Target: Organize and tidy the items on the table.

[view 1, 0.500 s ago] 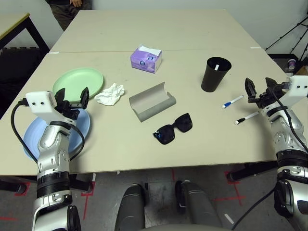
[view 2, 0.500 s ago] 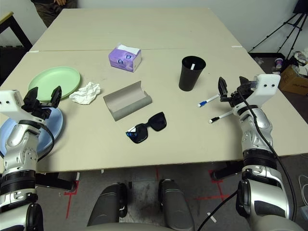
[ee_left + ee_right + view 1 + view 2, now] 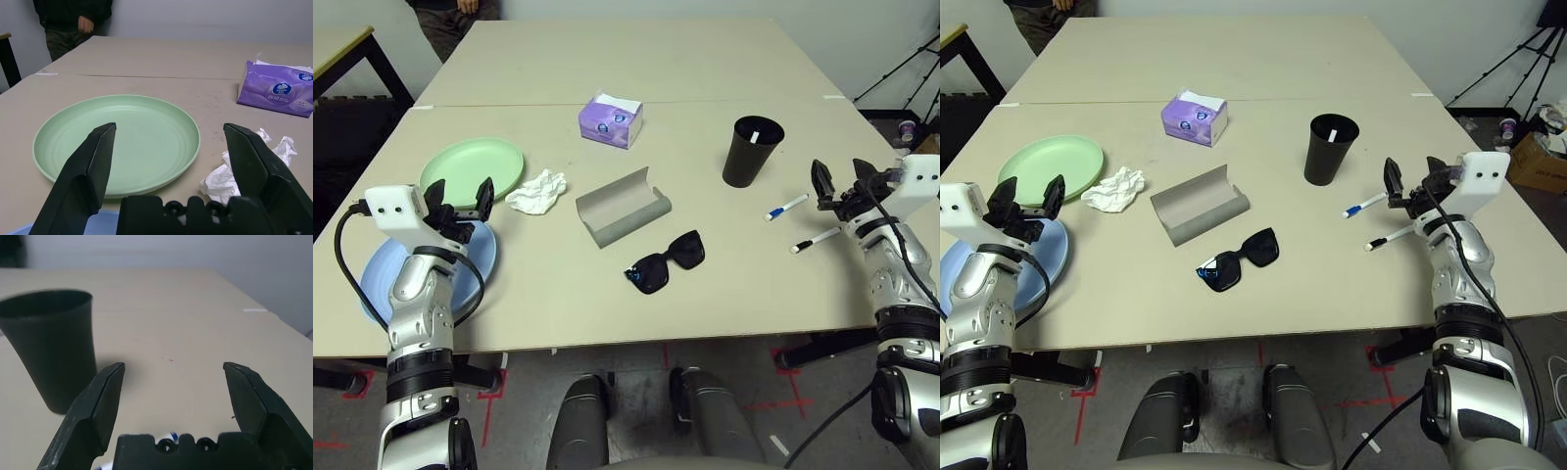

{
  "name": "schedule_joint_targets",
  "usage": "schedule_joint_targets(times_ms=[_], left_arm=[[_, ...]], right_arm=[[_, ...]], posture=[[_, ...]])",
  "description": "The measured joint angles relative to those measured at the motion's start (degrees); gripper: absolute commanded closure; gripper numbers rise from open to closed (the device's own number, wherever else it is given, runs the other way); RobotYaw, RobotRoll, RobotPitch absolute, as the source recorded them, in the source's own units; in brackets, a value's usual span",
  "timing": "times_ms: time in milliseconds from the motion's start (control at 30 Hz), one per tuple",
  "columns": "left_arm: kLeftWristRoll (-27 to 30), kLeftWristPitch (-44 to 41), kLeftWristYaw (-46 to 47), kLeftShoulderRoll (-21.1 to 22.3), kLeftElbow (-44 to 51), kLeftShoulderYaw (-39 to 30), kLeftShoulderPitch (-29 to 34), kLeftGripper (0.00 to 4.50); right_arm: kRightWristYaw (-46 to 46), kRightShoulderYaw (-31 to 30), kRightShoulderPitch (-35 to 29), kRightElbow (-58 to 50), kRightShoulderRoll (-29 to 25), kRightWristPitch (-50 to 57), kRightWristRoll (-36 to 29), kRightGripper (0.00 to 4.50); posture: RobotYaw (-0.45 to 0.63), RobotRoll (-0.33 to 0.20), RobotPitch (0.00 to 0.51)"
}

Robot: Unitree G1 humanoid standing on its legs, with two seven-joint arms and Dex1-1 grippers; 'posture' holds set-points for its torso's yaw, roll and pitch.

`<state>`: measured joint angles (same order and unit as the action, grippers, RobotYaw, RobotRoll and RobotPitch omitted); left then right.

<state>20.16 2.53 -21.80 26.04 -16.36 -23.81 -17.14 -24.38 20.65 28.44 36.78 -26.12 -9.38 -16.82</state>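
On the table (image 3: pixel 558 304) a pale green plate (image 3: pixel 472 168) lies at the left, with a light blue plate (image 3: pixel 374 289) nearer me, partly under my left arm. My left gripper (image 3: pixel 460 198) hovers open over the blue plate's far rim, facing the green plate (image 3: pixel 132 139) and a crumpled tissue wad (image 3: pixel 537 191). Mid-table lie the open grey glasses case (image 3: pixel 622 206) and black sunglasses (image 3: pixel 666 262). The black cup (image 3: pixel 752 152), with something white inside, stands at the right. Two white pens, one blue-capped and one black-capped, lie just left of my open, empty right gripper (image 3: pixel 840 178).
A purple tissue pack (image 3: pixel 610 120) stands behind the case. A second beige table (image 3: pixel 626 54) adjoins the far edge, and a person (image 3: pixel 450 15) stands beyond it. A yellow-edged table (image 3: pixel 337 44) is at far left, a tripod (image 3: pixel 911 59) at far right.
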Motion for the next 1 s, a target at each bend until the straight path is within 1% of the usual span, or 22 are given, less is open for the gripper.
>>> schedule_joint_targets(times_ms=[267, 333, 367, 433, 567, 633, 700, 833, 1000], left_arm=[[0.0, -0.29, -0.29, 0.34, 0.0, 0.0, -0.01, 0.0], [0.0, -0.31, -0.28, 0.34, 0.0, 0.0, 0.0, 0.0], [0.0, -0.32, -0.27, 0.34, 0.01, 0.03, -0.01, 0.0], [0.0, -0.34, -0.27, 0.34, 0.03, 0.1, -0.01, 0.0], [0.0, -0.34, -0.26, 0.33, 0.07, 0.19, -0.02, 0.0], [0.0, -0.39, -0.24, 0.33, 0.09, 0.21, -0.01, 0.0], [-0.01, -0.41, -0.26, 0.32, 0.09, 0.32, -0.02, 0.0], [-0.01, -0.41, -0.26, -0.03, 0.24, 0.81, -0.11, 0.0], [-0.01, -0.46, -0.18, -0.06, 0.85, 0.89, -0.1, 0.0]], right_arm=[[-1.75, 0.08, -0.33, -0.1, -0.02, 0.04, -0.73, 0.03], [-4.2, -0.17, -0.37, -0.97, -0.03, 0.71, -1.43, 0.03], [-6.13, -0.88, -0.56, -1.83, -0.17, 1.06, -1.6, 0.03], [-13.35, -4.31, -2.2, -5.57, -1.21, 1.8, -1.95, 0.03], [-23.83, -8.0, -4.92, -10.78, -2.78, 5.17, -4.0, 0.03], [-31.28, -11.39, -6.39, -14.2, -5.64, 6.9, -4.56, 0.03], [-36.26, -13.66, -6.07, -15.55, -7.34, 7.17, -4.46, 0.03], [-42.68, -16.05, -4.25, -16.9, -8.9, 6.79, -4.4, 0.03], [-47.46, -18.04, -4.18, -17.27, -8.57, 3.73, -4.23, 0.03]], posture=[[-0.02, 0.0, 0.101], [-0.02, 0.0, 0.101], [-0.02, 0.0, 0.101], [-0.02, 0.0, 0.102], [-0.02, 0.0, 0.102], [-0.02, 0.0, 0.102], [-0.02, 0.0, 0.102], [-0.01, 0.0, 0.104], [0.0, 0.0, 0.107]])
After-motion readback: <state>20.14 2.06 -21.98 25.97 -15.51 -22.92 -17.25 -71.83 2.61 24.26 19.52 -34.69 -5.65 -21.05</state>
